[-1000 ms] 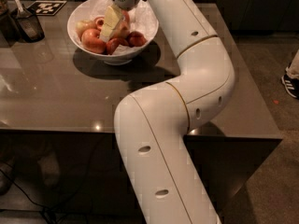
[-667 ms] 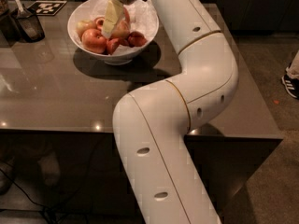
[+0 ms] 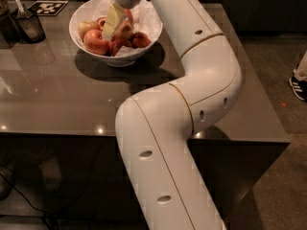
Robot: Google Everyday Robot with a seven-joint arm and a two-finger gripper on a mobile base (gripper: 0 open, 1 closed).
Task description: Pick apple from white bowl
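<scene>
Reaching down into the bowl (image 3: pixel 76 19) on the table (image 3: pixel 57 95), the gripper (image 3: pixel 114 27) sits among the apples (image 3: pixel 95 41); whether it has hold of one I cannot tell. The grasp step seems in hand; next calls for a sure grip, then a straight lift

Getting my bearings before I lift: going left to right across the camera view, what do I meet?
From the left: dark cup with a utensil → white bowl of apples, the gripper down inside it → arm elbow → shoe on the floor.
</scene>
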